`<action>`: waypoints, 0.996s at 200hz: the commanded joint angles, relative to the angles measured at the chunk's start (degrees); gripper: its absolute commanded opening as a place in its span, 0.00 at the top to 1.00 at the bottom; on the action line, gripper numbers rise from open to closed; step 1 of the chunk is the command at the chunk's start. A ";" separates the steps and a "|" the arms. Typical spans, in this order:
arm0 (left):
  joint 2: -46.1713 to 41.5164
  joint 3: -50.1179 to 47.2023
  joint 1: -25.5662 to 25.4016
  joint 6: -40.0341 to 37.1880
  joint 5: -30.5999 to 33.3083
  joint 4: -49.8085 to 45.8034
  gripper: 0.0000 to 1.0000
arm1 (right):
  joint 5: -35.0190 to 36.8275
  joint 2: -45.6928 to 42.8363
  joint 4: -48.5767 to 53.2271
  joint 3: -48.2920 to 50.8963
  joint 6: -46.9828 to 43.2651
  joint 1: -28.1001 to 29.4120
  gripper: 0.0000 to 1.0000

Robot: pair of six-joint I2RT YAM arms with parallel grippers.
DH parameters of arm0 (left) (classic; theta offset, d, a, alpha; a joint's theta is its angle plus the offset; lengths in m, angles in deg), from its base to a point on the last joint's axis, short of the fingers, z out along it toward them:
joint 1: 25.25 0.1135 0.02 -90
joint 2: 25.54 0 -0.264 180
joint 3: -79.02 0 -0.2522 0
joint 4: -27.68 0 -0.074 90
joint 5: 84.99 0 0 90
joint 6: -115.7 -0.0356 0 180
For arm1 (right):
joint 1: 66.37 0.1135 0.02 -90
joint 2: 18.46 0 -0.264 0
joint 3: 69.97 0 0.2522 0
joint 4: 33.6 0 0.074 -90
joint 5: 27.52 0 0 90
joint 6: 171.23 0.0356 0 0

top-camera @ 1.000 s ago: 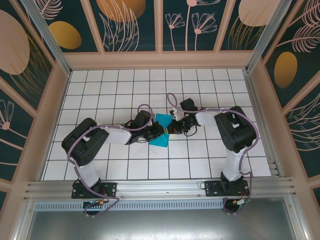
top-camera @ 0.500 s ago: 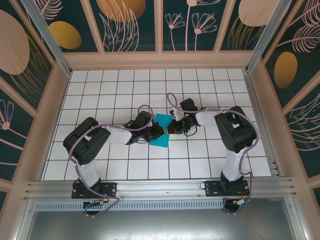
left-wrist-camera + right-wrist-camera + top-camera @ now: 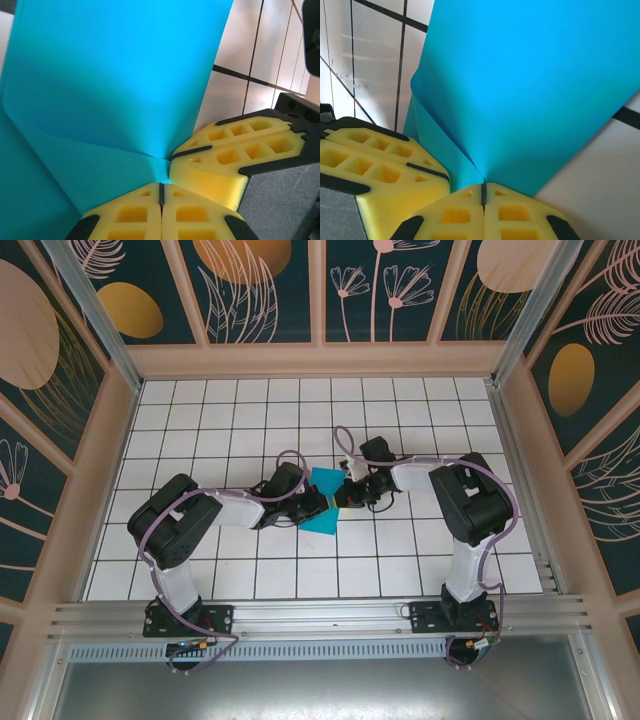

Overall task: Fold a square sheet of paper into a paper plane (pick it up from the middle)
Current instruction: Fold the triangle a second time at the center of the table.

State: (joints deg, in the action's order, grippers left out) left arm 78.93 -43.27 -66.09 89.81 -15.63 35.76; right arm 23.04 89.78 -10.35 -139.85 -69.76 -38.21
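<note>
The square sheet of paper, bright cyan, is held up near the middle of the grid table, bent into a sharp crease between the two grippers. My left gripper is shut on the paper's edge where the crease ends. My right gripper meets it tip to tip and is shut on the same spot from the right. In the left wrist view the paper fans out above my left gripper, with the right gripper's yellow fingers alongside. In the right wrist view the paper rises from my right gripper, beside the left gripper's fingers.
The white grid table is fenced by patterned walls on three sides. An aluminium rail carrying both arm bases runs along the near edge.
</note>
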 commanded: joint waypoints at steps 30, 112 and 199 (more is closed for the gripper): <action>-2.95 -0.34 -0.31 -1.01 -0.22 0.53 0.92 | 2.79 -1.86 1.14 -1.08 -0.34 -0.17 1.00; -1.28 -0.08 -0.33 -0.75 -1.31 1.19 0.92 | 3.75 -2.01 0.70 -1.17 -0.44 -0.21 1.00; -3.16 -0.64 -0.37 -0.92 -0.56 1.58 0.92 | 1.92 -4.64 0.04 -0.51 -1.04 -0.17 1.00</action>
State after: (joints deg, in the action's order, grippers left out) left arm 77.40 -43.30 -66.14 89.81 -15.98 36.07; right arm 25.07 88.10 -10.37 -139.92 -70.00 -38.21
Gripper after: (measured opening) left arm 0.087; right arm 0.057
